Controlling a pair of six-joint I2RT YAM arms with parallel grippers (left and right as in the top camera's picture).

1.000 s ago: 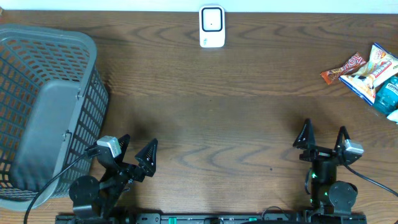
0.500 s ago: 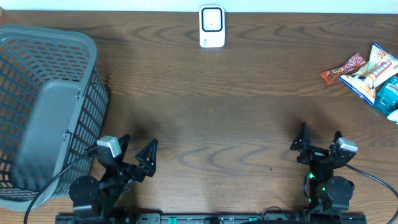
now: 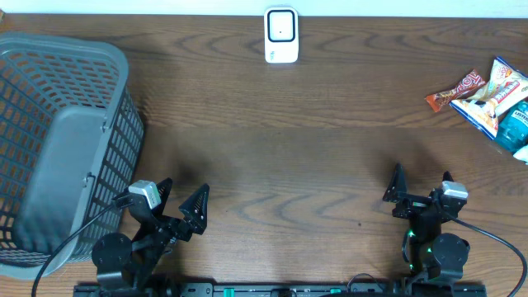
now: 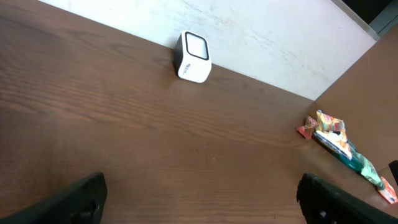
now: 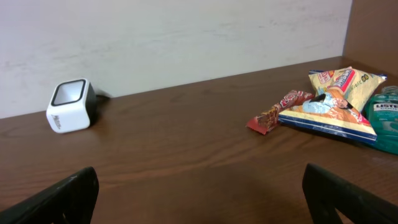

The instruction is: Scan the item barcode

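The dark wooden bench [image 3: 289, 140] runs the full width of the scene, and its far edge meets a pale wall. A grey mesh basket [image 3: 124, 157] sits just to the outer side of the left fingers [image 3: 196, 205]. Its near corner is close to them, and its far rim reaches almost to the far edge.

The left fingers are spread wide and hold nothing. The right fingers [image 3: 399, 186] are also wide apart and empty. Both pairs are well above the bench at the near edge, well apart from each other, with bare wood between them and ahead of them.

The items to scan lie well ahead of the right fingers and out to their right, beside the bench's right edge. They are a yellow and blue snack bag [image 3: 495, 95], a teal Listerine bottle [image 5: 384, 115] touching the bag and cut off by the frame, and a red candy bar [image 3: 455, 91] on the inner side, touching the bag.

The white barcode scanner [image 3: 281, 35] stands at the far edge, well ahead of both pairs and between their lines, with open wood on every side but the wall.
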